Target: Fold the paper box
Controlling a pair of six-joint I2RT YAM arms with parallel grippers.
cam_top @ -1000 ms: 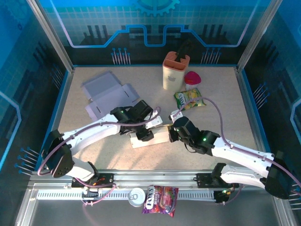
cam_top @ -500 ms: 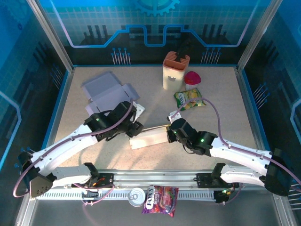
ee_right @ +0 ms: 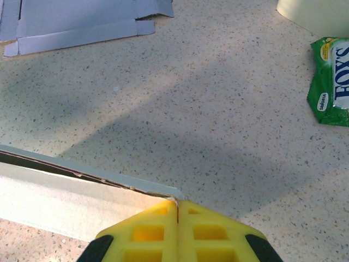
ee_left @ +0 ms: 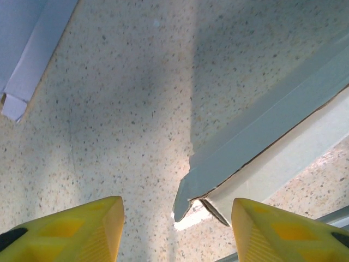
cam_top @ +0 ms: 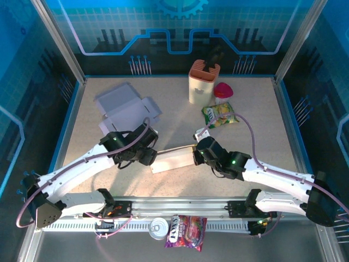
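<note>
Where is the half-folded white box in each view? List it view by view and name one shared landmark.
Top external: the white box lies at the centre, slightly low.
Left wrist: the box runs diagonally down the right side.
Right wrist: the box sits lower left.
Shared landmark: the flat cardboard sheet, upper left in all three.

My left gripper [ee_left: 177, 217] and right gripper [ee_right: 177, 210] are yellow, the long paper box [cam_top: 173, 158] white, the flat cardboard sheet [cam_top: 126, 109] lilac, the desk [cam_top: 256, 131] beige with dark speckles.
</note>
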